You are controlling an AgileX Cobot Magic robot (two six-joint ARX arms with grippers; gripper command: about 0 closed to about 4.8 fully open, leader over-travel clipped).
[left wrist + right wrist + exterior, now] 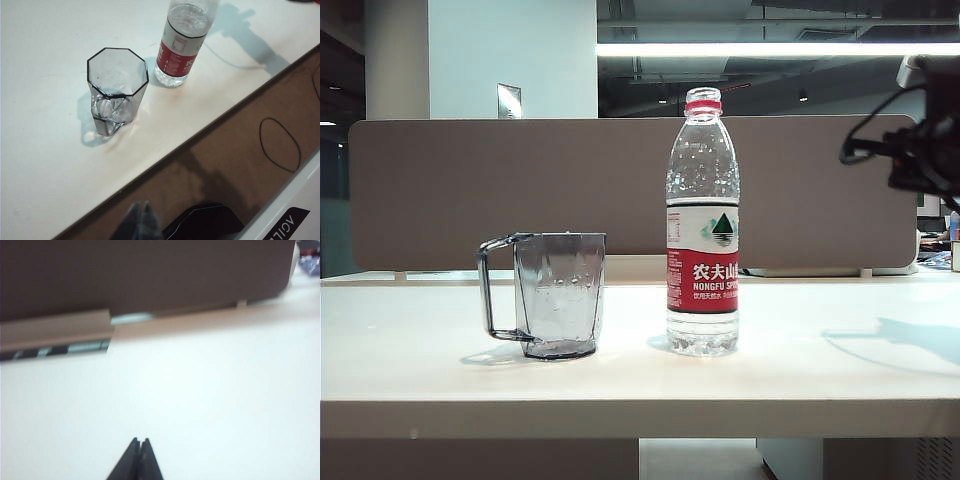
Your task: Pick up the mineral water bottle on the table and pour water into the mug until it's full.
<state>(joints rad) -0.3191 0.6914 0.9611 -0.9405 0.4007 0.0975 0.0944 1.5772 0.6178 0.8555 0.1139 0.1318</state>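
Bottle (pixel 702 225) stands upright beside the mug (pixel 556 295), leftward of my nearer right tool (pixel 140 442), pressed together; left tool (pixel 141 209) likewise.

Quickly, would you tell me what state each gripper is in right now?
Left gripper: closed, holding nothing, off the table's edge.
Right gripper: closed, empty, above the table.

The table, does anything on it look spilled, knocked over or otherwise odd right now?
Nothing stands out. The mineral water bottle and the mug both stand upright, side by side and apart, on the table, which looks dry around them. The right hand is shut over bare tabletop; the left hand hangs off the table's edge.
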